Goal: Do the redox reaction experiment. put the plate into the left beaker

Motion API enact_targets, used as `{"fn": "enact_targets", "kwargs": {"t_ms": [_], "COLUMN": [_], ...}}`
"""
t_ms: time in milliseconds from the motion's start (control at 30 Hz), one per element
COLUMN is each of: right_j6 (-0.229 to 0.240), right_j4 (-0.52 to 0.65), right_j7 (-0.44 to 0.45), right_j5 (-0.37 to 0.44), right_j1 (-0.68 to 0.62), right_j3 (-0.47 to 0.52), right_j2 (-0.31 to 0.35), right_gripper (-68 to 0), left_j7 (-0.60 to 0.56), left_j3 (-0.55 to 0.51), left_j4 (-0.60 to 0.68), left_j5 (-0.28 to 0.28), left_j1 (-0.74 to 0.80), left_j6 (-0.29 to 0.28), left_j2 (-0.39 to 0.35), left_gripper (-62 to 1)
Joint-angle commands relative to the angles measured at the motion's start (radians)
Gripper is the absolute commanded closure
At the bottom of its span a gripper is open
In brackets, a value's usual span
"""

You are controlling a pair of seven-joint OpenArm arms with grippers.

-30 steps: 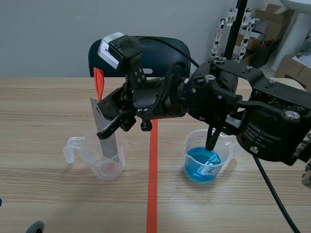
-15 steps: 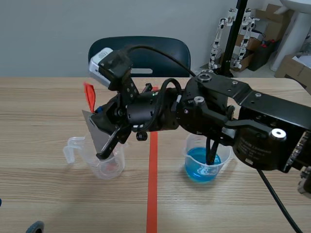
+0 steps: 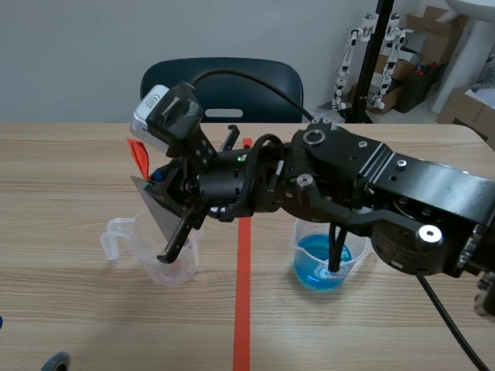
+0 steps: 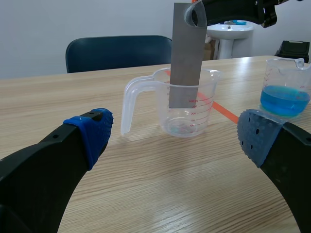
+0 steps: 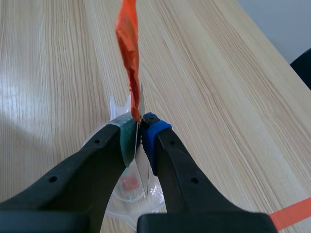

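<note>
A grey metal plate point(image 3: 157, 209) with an orange-red tag point(image 3: 139, 154) on its top end leans tilted, its lower end inside the clear left beaker point(image 3: 166, 263). My right gripper point(image 3: 170, 246) reaches in from the right and is shut on the plate, above the beaker. In the right wrist view the tag point(image 5: 129, 48) rises ahead of the closed gripper point(image 5: 140, 128), and the beaker point(image 5: 124, 196) lies under it. My left gripper point(image 4: 175, 141) stands open low over the table, short of the beaker point(image 4: 187, 109) and the plate point(image 4: 186, 58).
A second beaker point(image 3: 323, 259) with blue liquid stands right of the orange tape line point(image 3: 242, 309), under the right arm. A small red residue point(image 3: 178, 267) lies in the left beaker's bottom. A dark blue chair point(image 3: 247, 85) stands behind the table.
The right arm has swung left and lower. The plate, upright a second ago, now leans with its top toward the left and its lower end still in the left beaker.
</note>
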Motion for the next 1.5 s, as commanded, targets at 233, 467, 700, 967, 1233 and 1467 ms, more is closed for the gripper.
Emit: {"fn": "enact_targets", "kwargs": {"t_ms": [233,467,700,967,1233,1467], "right_j6": [0.001,-0.025,-0.094,-0.094,-0.094,-0.094], "right_j4": [0.019,0.019,0.019,0.019,0.019,0.019], "right_j7": [0.023,0.014,0.008,0.008,0.008,0.008], "right_j5": [-0.029,-0.089,-0.09,-0.089,-0.089,-0.089], "right_j1": [0.023,0.023,0.03,0.031,0.031,0.03], "right_j3": [0.005,-0.009,-0.009,-0.009,-0.009,-0.009], "right_j2": [-0.006,-0.006,-0.006,-0.006,-0.006,-0.006], "right_gripper": [-3.9,-67.9,-67.9,-67.9,-67.9,-67.9], "left_j7": [-0.014,-0.014,-0.014,-0.014,-0.014,-0.014], "left_j3": [-0.005,-0.005,-0.005,-0.005,-0.005,-0.005], "left_j4": [0.008,0.008,0.008,0.008,0.008,0.008], "left_j5": [-0.006,-0.006,-0.006,-0.006,-0.006,-0.006], "left_j1": [0.01,0.01,0.01,0.01,0.01,0.01], "left_j6": [-0.002,-0.002,-0.002,-0.002,-0.002,-0.002], "left_j2": [-0.003,-0.003,-0.003,-0.003,-0.003,-0.003], "left_gripper": [-54.0,-54.0,-54.0,-54.0,-54.0,-54.0]}}
